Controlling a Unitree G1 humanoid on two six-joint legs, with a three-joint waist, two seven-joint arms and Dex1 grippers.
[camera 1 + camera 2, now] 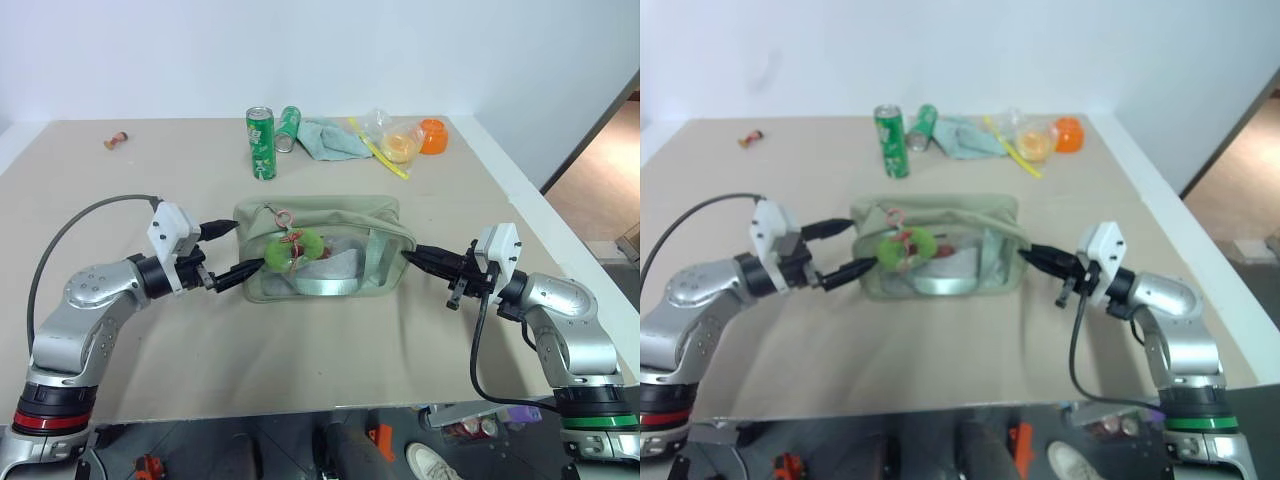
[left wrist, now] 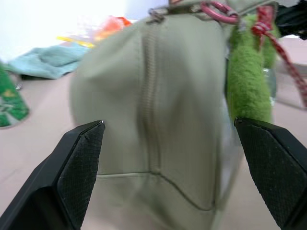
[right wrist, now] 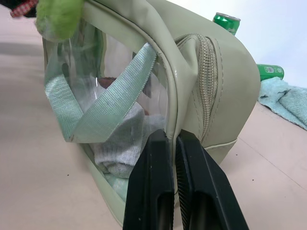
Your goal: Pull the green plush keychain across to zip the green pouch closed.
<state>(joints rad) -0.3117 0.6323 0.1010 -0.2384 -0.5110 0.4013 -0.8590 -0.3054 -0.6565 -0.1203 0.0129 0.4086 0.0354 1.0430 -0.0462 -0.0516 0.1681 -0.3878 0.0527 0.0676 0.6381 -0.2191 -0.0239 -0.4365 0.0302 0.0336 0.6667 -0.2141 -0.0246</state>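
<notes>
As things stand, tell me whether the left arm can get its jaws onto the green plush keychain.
Probably yes. The left gripper is open at the green pouch's end, one jaw tip already beside the green plush keychain, nothing between them.

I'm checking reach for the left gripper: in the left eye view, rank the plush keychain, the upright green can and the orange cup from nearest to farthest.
From the left gripper:
1. green plush keychain, right beside its fingertips on the pouch front.
2. upright green can, farther back on the table.
3. orange cup, back right.
</notes>
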